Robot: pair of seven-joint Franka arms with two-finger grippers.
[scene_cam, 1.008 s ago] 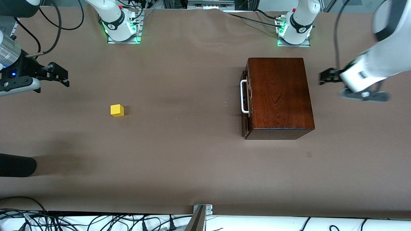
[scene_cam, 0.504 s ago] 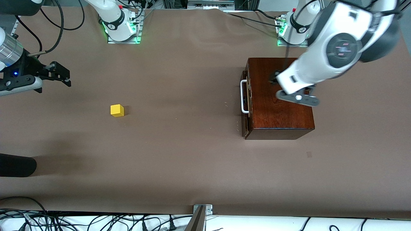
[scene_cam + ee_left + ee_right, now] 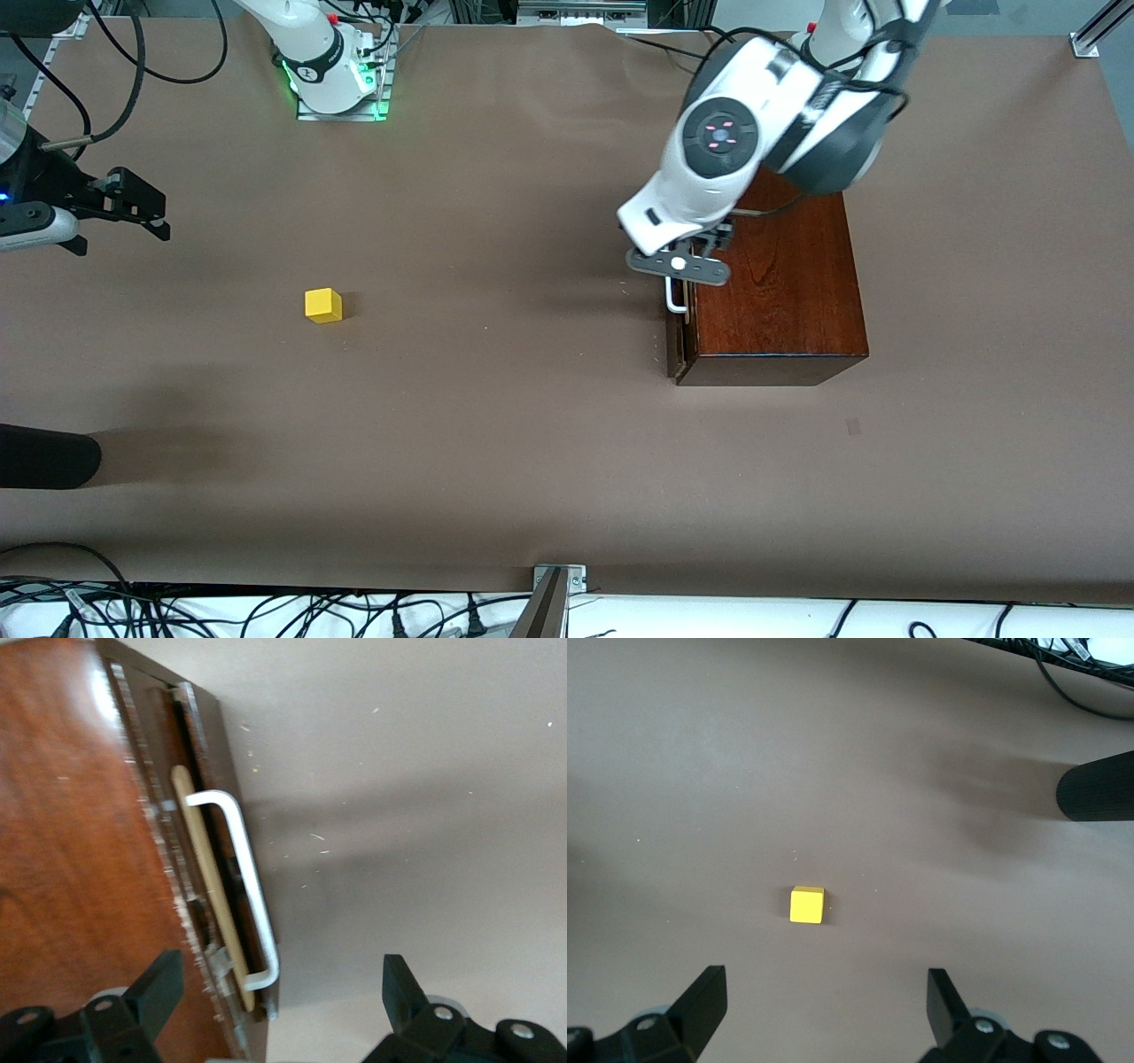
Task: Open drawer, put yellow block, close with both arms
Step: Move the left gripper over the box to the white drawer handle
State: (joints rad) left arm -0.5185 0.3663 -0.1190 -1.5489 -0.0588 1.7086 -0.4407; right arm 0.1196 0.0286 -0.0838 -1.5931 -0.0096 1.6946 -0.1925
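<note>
Since a second ago your left gripper [image 3: 279,1010] has swung over the wooden box [image 3: 771,283] to the drawer [image 3: 677,332] handle [image 3: 244,886] at centre-right, jaws wide. Right gripper [image 3: 824,1019] waits wide, upper-left; yellow block [image 3: 323,305] on the bench [image 3: 496,425]. Descend misaligned and you strike the drawer front.

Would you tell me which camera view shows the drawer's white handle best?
The left wrist view: the handle shows whole, with the open left gripper above it. In the front view the left arm hides most of it. The right wrist view shows none of it.
</note>
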